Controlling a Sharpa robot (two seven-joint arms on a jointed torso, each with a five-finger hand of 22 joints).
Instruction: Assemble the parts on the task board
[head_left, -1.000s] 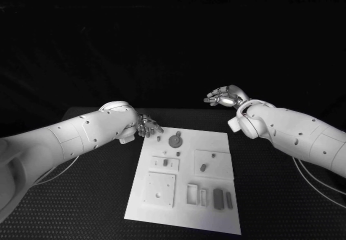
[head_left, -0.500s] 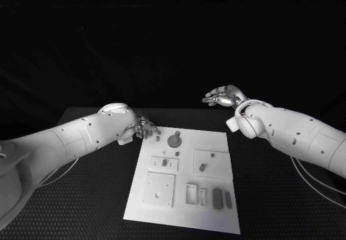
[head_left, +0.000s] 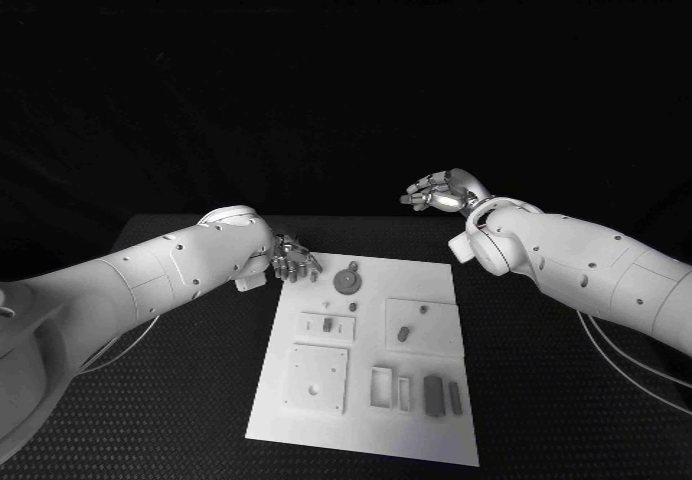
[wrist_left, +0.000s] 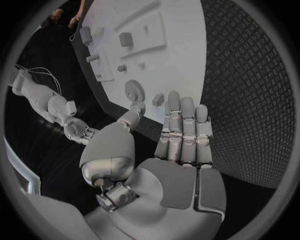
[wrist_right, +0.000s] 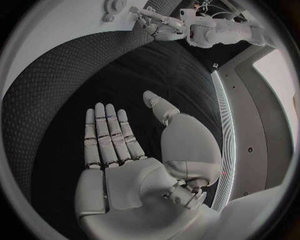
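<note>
Now, left fingers: straight, side by side, holding nothing.
Left hand: fingers over the far left corner of the task board, near the round gear part.
Right fingers: side by side, thumb apart, nothing in them.
Right hand: raised beyond the board's far edge, well apart from it.
Parts: small grey pieces lying on the board, with flat square plates and upright blocks nearer the robot.
</note>
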